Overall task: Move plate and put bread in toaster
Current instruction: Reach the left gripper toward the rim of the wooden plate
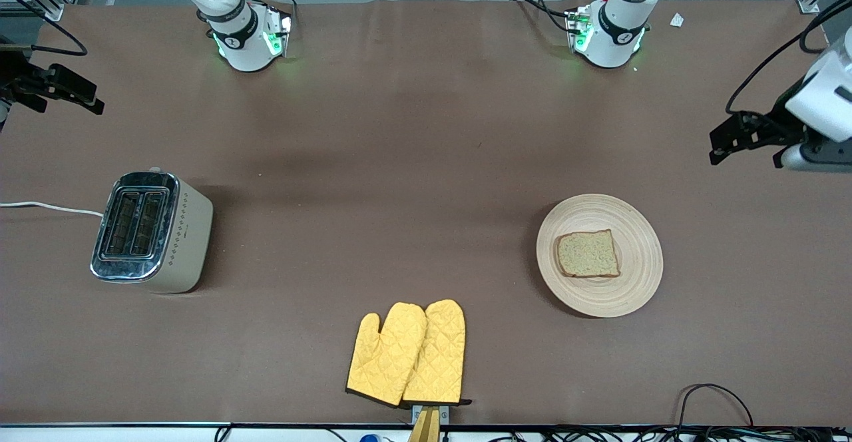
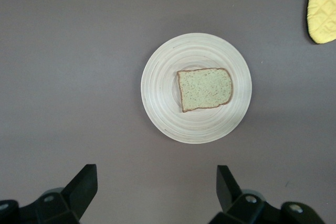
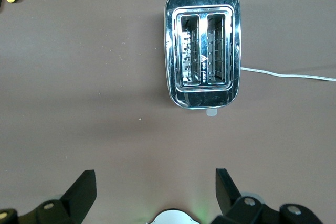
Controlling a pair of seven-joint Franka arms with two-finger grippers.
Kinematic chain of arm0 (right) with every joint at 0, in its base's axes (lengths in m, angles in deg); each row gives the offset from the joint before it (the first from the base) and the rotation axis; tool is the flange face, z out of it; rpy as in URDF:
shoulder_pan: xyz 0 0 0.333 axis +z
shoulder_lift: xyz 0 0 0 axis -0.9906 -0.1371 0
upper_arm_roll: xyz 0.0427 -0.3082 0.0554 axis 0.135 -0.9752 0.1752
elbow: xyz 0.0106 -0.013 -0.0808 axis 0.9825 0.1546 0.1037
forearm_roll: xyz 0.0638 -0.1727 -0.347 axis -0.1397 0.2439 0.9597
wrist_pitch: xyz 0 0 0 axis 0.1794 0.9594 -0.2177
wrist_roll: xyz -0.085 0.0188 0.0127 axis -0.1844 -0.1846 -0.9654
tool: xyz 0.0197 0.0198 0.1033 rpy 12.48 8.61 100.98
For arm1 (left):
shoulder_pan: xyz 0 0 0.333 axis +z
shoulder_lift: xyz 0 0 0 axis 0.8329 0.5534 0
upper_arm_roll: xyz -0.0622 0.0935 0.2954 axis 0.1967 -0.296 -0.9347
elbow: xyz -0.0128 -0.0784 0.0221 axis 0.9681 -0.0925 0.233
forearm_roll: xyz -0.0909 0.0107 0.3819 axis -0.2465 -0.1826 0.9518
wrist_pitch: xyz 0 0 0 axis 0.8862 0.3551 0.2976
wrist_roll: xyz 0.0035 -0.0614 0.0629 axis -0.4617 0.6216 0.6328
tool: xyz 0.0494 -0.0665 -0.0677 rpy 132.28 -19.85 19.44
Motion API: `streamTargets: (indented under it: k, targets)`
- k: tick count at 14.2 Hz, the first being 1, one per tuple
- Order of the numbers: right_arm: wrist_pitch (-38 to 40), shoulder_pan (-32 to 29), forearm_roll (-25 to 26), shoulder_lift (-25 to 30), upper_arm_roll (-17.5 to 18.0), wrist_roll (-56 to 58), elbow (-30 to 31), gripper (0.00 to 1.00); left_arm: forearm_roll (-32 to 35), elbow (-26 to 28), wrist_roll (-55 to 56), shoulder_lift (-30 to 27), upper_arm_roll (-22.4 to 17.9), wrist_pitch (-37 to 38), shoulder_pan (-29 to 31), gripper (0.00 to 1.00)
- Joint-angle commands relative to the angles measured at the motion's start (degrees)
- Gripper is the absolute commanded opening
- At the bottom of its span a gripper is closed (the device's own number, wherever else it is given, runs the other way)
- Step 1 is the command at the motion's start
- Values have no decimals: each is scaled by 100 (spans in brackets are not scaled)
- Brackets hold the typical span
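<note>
The pale wooden plate [image 1: 632, 282] lies toward the left arm's end of the table, with the bread slice [image 1: 588, 253] on its middle. Both show in the left wrist view: the plate [image 2: 163, 103] and the bread [image 2: 205, 88]. The cream toaster [image 1: 154, 232] with its chrome two-slot top stands toward the right arm's end; it also shows in the right wrist view [image 3: 203, 76], slots empty. My left gripper [image 1: 722, 144] [image 2: 156, 179] is open and empty, up in the air at the table's end. My right gripper [image 1: 86, 99] [image 3: 156, 182] is open and empty, high at the other end.
A pair of yellow oven mitts [image 1: 409, 355] lies near the table's front edge, between toaster and plate. The toaster's white cord [image 1: 46, 207] runs off the table's end. Black cables [image 1: 715, 402] lie at the front edge near the plate.
</note>
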Motion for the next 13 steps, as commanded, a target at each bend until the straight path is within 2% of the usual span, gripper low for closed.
streamTargets:
  k: [1, 2, 7, 10, 13]
  targets:
    - [8, -14, 10, 96, 3, -79, 107, 100, -450, -180, -363, 503, -34, 77, 513, 100]
    - [9, -14, 10, 96, 3, -79, 107, 100, -949, -171, -477, 757, -43, 77, 716, 100]
    - [9, -14, 10, 96, 3, -79, 107, 100, -2314, -259, -1530, 2215, -43, -106, 1288, 100]
    - [122, -22, 2, 79, 3, -62, 55, 100, -2957, -364, -2426, 3182, -43, -378, 1517, 100]
    - [263, -49, -182, 52, -14, -53, -33, 100, -3283, -452, -3350, 3965, -43, -818, 1658, 100]
